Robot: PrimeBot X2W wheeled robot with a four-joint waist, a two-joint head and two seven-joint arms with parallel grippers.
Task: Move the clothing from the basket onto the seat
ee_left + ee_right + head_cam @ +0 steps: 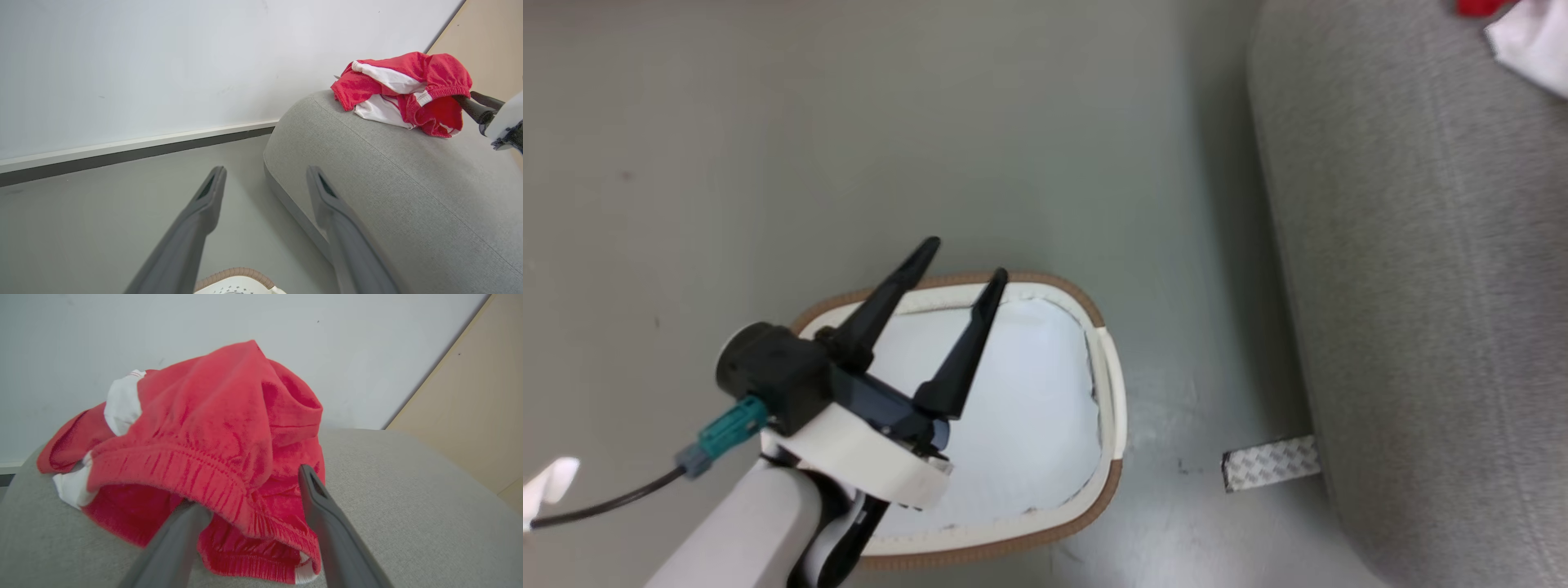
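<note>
The red clothing (408,90) with white panels lies bunched on the far end of the grey seat (388,183). In the head view only its edge (1531,41) shows at the top right of the seat (1421,286). My right gripper (249,488) is open at the clothing (212,428); the elastic hem drapes over its left finger and sags between the two. One of its fingers (470,105) touches the garment's right side. My left gripper (964,257) hangs open with nothing between its fingers over the basket (1115,392), which holds a pale white-blue cloth (1013,392).
The basket stands on grey floor left of the seat. A ridged metal foot (1270,461) juts from the seat's base. A white wall with a dark baseboard (135,149) runs behind, and a tan panel (490,36) stands beside it. A cable with a teal plug (731,429) trails from my left wrist.
</note>
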